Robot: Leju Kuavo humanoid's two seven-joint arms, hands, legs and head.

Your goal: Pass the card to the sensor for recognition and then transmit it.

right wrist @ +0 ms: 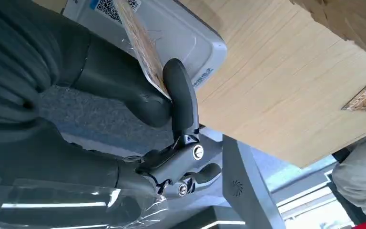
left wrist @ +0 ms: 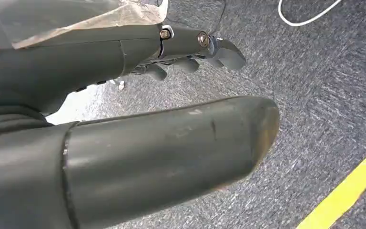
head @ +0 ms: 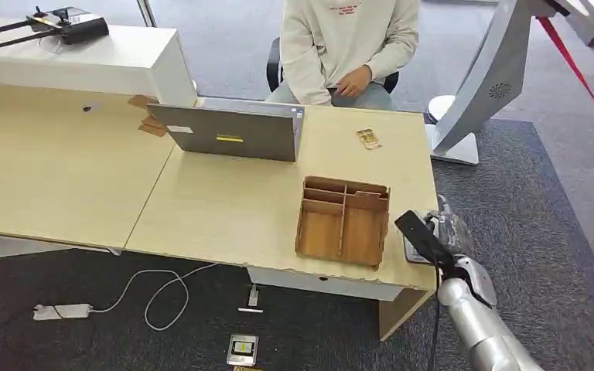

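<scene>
My right hand hovers at the table's front right corner, just above the grey-white sensor. In the right wrist view this hand pinches a thin card with a yellowish print between thumb and a finger. The card stands on edge close over the sensor, which bears a QR code; whether they touch I cannot tell. My left hand hangs over grey carpet, its fingers apart and nothing in them.
A wooden divided tray stands just left of the sensor. A grey laptop sits mid-table. A second card lies toward the far right. A person sits behind the table. A white stand rises right of it.
</scene>
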